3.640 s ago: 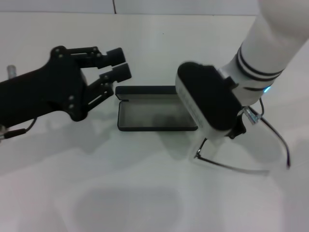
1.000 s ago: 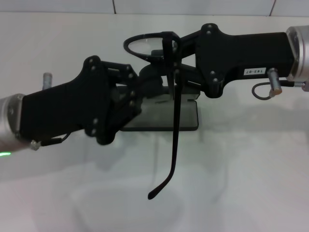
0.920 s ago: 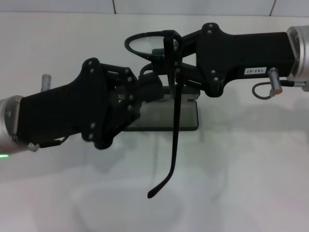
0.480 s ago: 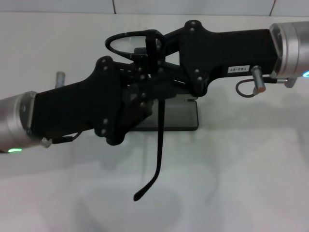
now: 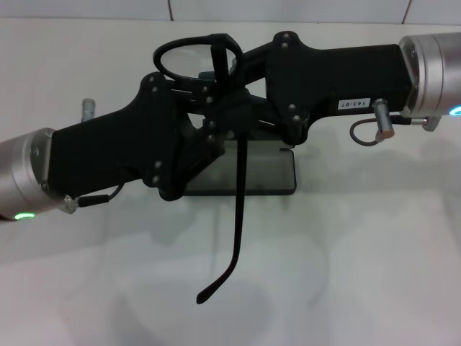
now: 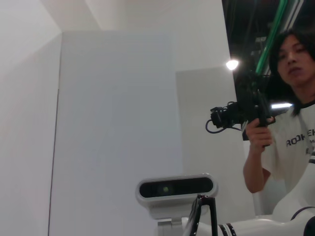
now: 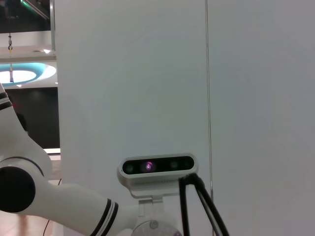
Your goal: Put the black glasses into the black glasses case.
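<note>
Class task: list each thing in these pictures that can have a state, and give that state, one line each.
glasses: held in the air above the case, one temple unfolded and hanging down.
glasses case: open, lying on the table, nothing visible inside.
left gripper: meeting the right gripper at the glasses.
right gripper: at the frame.

case (image 5: 277, 176) half hidden, end effectors' tips obscured

above the open black glasses case (image 5: 270, 176) on the white table (image 5: 360, 259), the left gripper (image 5: 216, 119) and right gripper (image 5: 234, 86) meet around the black glasses (image 5: 189, 59), held aloft with one temple hanging down toward the camera.
</note>
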